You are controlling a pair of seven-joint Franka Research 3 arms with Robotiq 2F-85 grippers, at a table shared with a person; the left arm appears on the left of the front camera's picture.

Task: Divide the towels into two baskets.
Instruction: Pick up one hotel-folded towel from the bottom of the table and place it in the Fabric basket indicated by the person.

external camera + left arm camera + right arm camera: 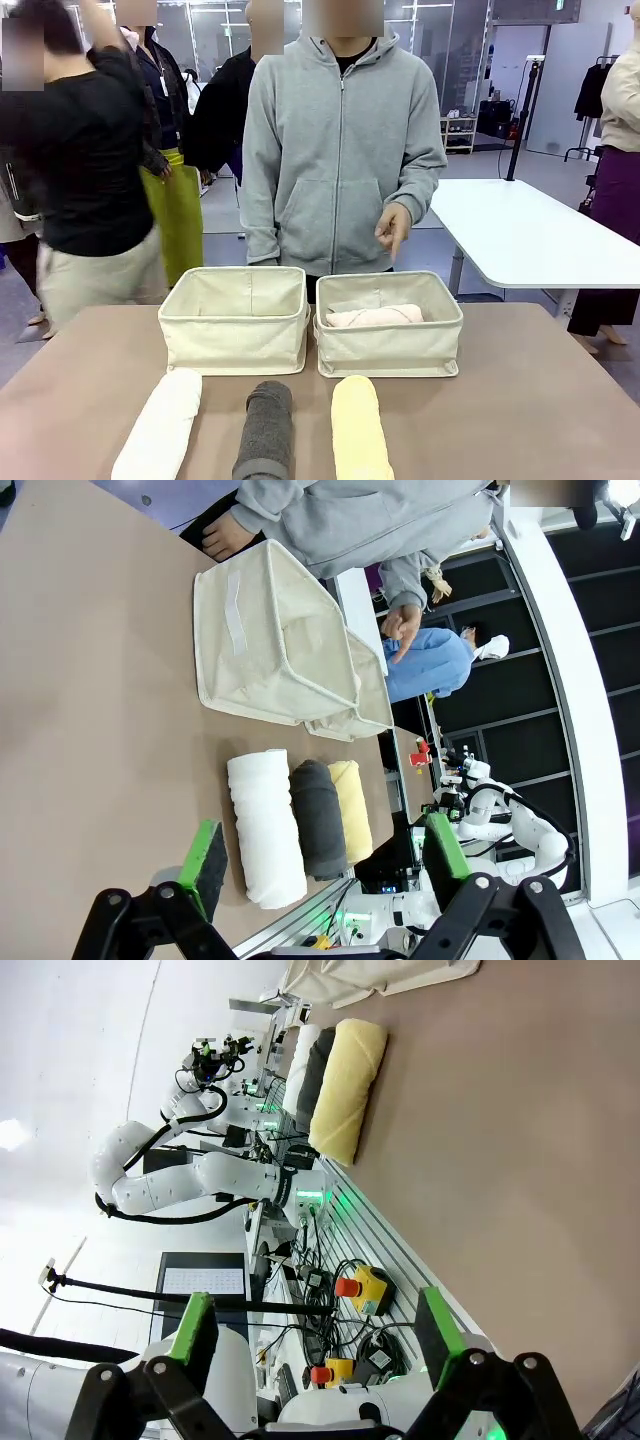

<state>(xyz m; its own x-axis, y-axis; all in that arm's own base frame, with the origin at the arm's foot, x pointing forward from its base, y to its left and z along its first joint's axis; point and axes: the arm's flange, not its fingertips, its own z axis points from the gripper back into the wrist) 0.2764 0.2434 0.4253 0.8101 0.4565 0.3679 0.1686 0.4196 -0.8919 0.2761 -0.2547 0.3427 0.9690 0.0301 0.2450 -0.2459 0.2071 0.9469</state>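
Observation:
Two cream canvas baskets stand side by side at the table's far side. The left basket (236,320) (270,645) looks empty. The right basket (389,325) (365,695) holds the pale pink towel (375,316). Three rolls lie in a row at the near edge: the white towel (160,425) (266,825), the dark grey towel (266,430) (320,818) and the pale yellow towel (359,428) (352,810) (348,1088). My left gripper (325,855) is open, raised off to the side of the white roll. My right gripper (315,1335) is open over the table's near edge, apart from the yellow roll.
A person in a grey hoodie (340,150) stands behind the baskets, one hand (392,228) held above the right basket. More people stand at the back left. A white table (530,235) is at the back right. Cables and an emergency stop button (362,1290) lie below the table edge.

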